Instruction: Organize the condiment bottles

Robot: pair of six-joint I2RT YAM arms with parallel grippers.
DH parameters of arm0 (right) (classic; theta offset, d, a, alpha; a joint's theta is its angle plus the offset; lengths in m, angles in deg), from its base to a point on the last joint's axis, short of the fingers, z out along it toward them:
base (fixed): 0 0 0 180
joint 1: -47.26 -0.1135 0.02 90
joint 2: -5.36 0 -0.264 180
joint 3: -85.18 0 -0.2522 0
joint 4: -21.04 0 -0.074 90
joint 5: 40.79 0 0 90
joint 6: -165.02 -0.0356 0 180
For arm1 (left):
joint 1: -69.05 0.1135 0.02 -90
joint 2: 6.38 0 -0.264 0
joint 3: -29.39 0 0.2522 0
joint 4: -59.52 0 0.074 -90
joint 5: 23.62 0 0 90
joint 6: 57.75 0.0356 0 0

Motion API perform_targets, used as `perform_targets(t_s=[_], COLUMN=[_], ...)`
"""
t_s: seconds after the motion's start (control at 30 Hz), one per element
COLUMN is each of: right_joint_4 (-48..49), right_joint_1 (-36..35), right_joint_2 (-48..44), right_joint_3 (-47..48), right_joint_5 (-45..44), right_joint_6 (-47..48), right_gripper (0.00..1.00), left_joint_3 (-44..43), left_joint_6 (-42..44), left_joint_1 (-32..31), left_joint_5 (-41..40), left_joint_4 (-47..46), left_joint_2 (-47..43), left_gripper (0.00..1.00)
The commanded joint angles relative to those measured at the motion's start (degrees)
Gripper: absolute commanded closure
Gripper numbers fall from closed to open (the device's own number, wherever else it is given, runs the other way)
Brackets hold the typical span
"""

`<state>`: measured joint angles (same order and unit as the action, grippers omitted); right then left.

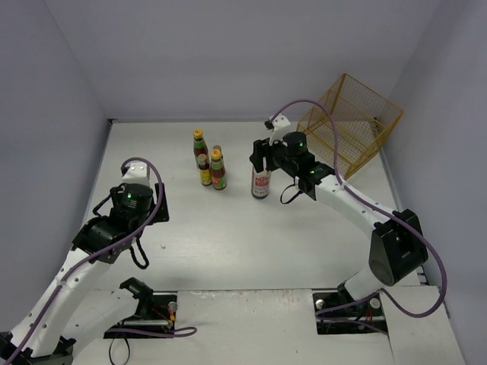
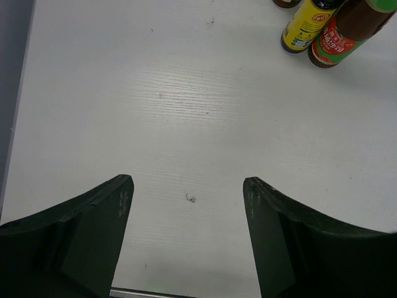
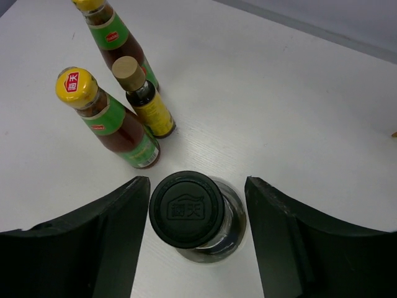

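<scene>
The taller clear black-capped bottle (image 1: 261,185) stands upright mid-table. My right gripper (image 1: 261,161) is straddling it from above. In the right wrist view its black cap (image 3: 187,208) sits between the fingers of the right gripper (image 3: 197,186). The left finger is almost touching the cap and a gap shows at the right finger. To the left of it stand four more condiment bottles in a cluster: two dark red yellow-capped ones (image 1: 199,144) (image 1: 218,171) and two short brown yellow-labelled ones (image 1: 205,172). My left gripper (image 1: 133,205) hovers open over bare table at the left, nothing between its fingers (image 2: 118,205).
A yellow wire basket (image 1: 350,125) lies tipped at the back right corner. Walls close in the table on the left, back and right. The arm bases sit at the near edge.
</scene>
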<state>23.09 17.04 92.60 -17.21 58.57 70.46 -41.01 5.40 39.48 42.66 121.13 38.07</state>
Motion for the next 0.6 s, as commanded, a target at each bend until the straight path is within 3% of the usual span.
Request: perform_targets(t_s=[0.0,0.2,0.3,0.33,0.4,0.57], right_joint_4=[6.6,6.95,7.13,6.95,5.02,-0.24], right_joint_1=[-0.46,-0.46,-0.54,-0.46,-0.54,0.16], right_joint_2=[0.65,1.18,0.3,-0.05,-0.67,-0.58], right_joint_3=[0.48,-0.05,0.13,1.17,3.37,15.47], right_joint_5=[-1.98,-2.6,-3.04,-3.21,-4.18,-6.55], right_joint_6=[0.6,1.04,1.3,1.65,2.53,7.36], right_gripper=[0.39,0.61,0.8,0.9,0.99,1.0], left_joint_3=[-0.84,-0.31,-0.22,-0.22,-0.31,-0.75], left_joint_6=[-0.39,0.22,0.4,0.48,0.75,1.63], left_joint_1=[0.38,0.38,0.38,0.38,0.38,0.38], left_joint_5=[-1.85,-2.03,-1.94,-1.76,-1.5,-1.59], left_joint_4=[-0.22,-0.48,-0.66,-0.66,-0.83,-0.83], left_joint_2=[-0.24,-0.85,-0.85,-0.85,-0.94,-1.47], left_gripper=[0.29,0.29,0.29,0.29,0.29,0.29])
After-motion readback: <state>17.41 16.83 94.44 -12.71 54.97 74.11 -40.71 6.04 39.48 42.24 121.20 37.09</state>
